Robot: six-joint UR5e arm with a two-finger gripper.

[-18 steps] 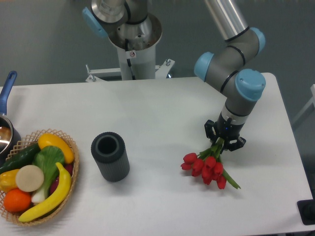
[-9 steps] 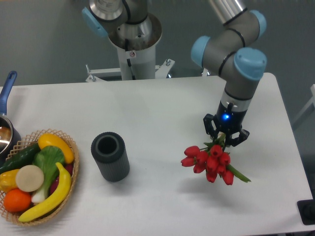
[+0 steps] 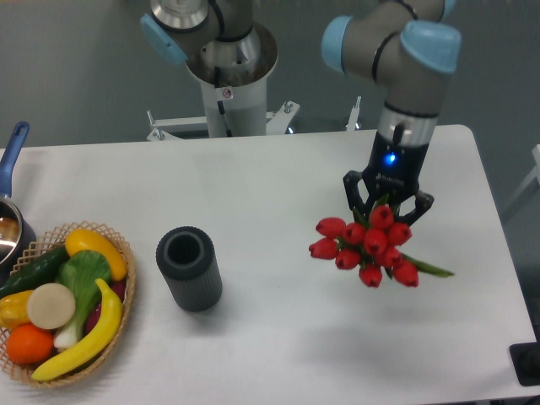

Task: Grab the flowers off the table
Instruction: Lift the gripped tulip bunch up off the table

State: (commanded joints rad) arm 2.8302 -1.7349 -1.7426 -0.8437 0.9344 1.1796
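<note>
Item: flowers [image 3: 368, 247], a bunch of red tulip buds on thin green stems. Location: right half of the white desk [image 3: 270, 181], held in the air above it; a soft shadow lies on the surface nearer the camera, apart from the bunch. Buds point toward the camera, one green stem or leaf tip sticks out to the right.

Item: hand [image 3: 388, 201], black, two-fingered, pointing down. Closed around the stems just behind the buds; the exact contact is hidden by the buds.

Change: a second ago the bunch lay on the desk with the hand already on its stems. Half a second ago it was tilting up. Now hand and bunch sit higher in the picture and the arm is raised with them.

Meaning for the task: the lift looks done, or nearly so. The risk, judged from the thin stems, is slipping if the grip is loose.

Other items: dark ribbed cylinder [image 3: 189, 268], open at the top, left of centre; wicker basket [image 3: 123, 282] of fruit and vegetables at the near left; pot with blue handle [image 3: 15, 143] at the left edge.
</note>
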